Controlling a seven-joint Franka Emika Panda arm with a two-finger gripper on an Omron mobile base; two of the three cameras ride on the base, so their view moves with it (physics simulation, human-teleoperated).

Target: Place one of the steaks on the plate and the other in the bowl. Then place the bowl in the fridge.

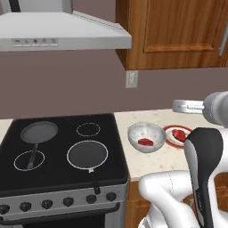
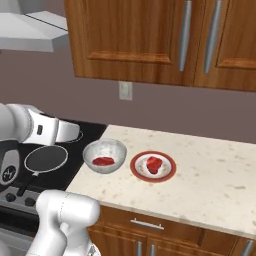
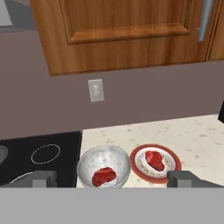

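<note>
The whitish speckled bowl [image 1: 133, 132] [image 2: 95, 150] [image 3: 94, 158] stands on the counter just right of the stove, with one red steak [image 1: 145, 142] [image 2: 103, 161] [image 3: 103, 176] inside it. Just to its right is a red-rimmed plate [image 1: 169, 131] [image 2: 137, 168] [image 3: 135, 165] carrying the other steak [image 1: 179, 134] [image 2: 154, 164] [image 3: 154, 160]. My gripper [image 1: 179, 106] [image 2: 76, 134] [image 3: 111, 179] hangs open and empty, raised above and in front of the bowl, its fingers [image 3: 40, 178] spread wide. The fridge is out of view.
The black stove [image 1: 62, 151] at the left holds two dark frying pans [image 1: 87, 155] [image 1: 39, 132]. A range hood [image 1: 62, 31] hangs over it, wooden wall cabinets [image 2: 150, 35] over the counter. An outlet [image 3: 96, 89] is on the wall. The counter [image 2: 215, 175] stretches to the right.
</note>
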